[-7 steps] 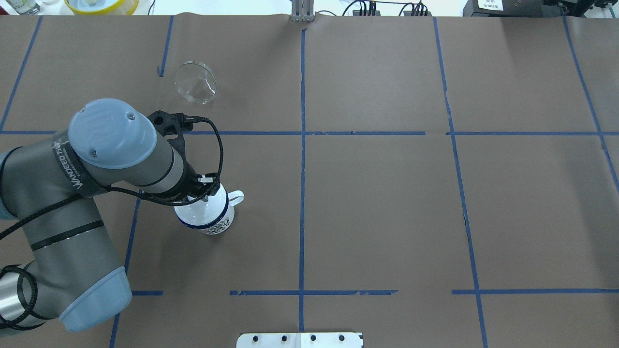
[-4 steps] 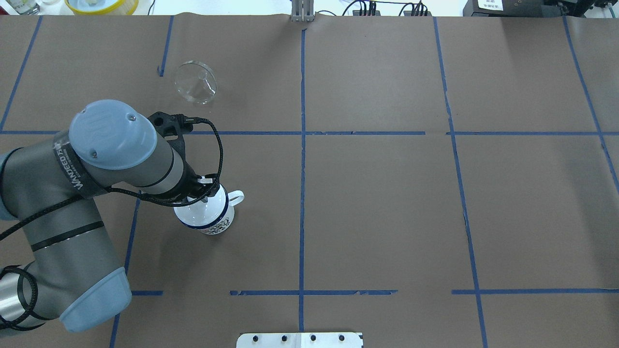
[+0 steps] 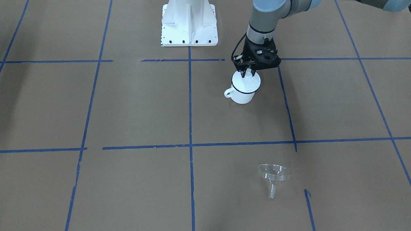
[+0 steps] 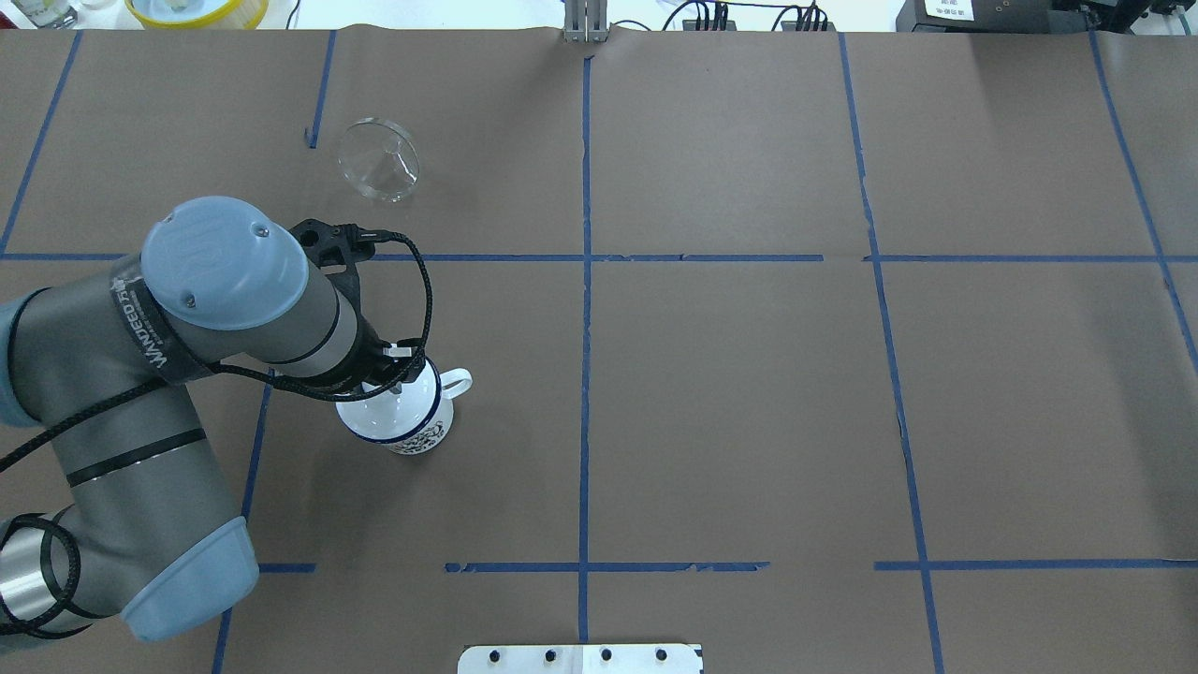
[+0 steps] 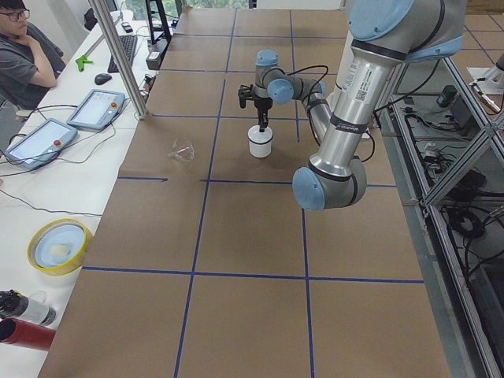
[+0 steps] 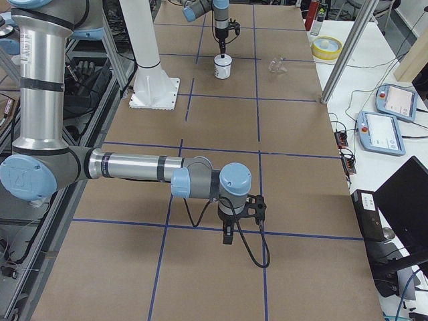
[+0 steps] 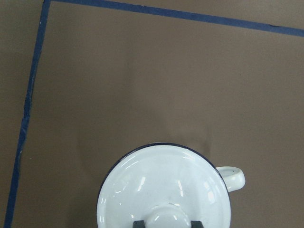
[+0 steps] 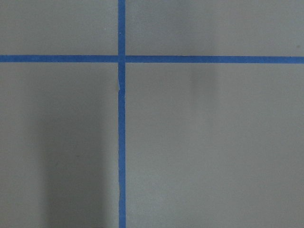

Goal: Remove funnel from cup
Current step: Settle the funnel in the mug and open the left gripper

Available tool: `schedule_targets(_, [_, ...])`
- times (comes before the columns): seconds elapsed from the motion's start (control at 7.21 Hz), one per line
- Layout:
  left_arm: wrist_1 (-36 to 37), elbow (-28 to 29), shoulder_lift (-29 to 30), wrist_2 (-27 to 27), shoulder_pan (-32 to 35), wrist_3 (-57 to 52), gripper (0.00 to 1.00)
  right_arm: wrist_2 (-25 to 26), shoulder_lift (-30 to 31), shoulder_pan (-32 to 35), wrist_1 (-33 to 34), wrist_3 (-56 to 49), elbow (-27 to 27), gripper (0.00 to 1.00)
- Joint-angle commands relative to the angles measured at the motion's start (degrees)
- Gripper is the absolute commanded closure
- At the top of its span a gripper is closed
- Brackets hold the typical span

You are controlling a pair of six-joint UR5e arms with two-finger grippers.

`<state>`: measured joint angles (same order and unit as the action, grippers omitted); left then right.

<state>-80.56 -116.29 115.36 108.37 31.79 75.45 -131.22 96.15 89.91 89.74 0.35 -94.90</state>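
The clear funnel (image 3: 274,175) lies on the brown table on its own, well apart from the cup; it also shows in the overhead view (image 4: 379,161). The white cup (image 3: 242,93) with a dark blue rim stands upright, its handle (image 7: 232,176) out to one side. A white round knobbed lid (image 7: 161,185) covers it. My left gripper (image 3: 247,74) is straight above the cup, its two fingers closed on either side of the lid's knob (image 7: 167,216). My right gripper (image 6: 227,237) hangs low over bare table far from the cup; I cannot tell whether it is open or shut.
Blue tape lines divide the brown table into squares. The white robot base plate (image 3: 189,22) stands behind the cup. A yellow bowl (image 4: 197,9) sits off the table's far left corner. Pendants (image 5: 94,109) and an operator are at the far side.
My left arm's elbow has shifted slightly. The cup, the lid and the funnel stay where they were.
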Motion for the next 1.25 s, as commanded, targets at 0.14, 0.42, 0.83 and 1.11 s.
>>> schedule_targets(0.14, [-0.2,0.3,-0.1,0.0,-0.1,-0.1,0.81,0.0,0.0,0.0,0.0,0.0,0.0,0.00])
schedule_targets(0.42, [-0.4,0.2,-0.1,0.0,-0.1,0.2,0.00,0.0,0.0,0.0,0.0,0.0,0.0,0.00])
schedule_targets(0.83, [-0.4,-3.2,-0.7,0.0,0.9,-1.3,0.00,0.0,0.0,0.0,0.0,0.0,0.0,0.00])
schedule_targets(1.11, [-1.1,-7.7,-4.9,2.7,6.7,-11.8,0.00,0.0,0.0,0.0,0.0,0.0,0.0,0.00])
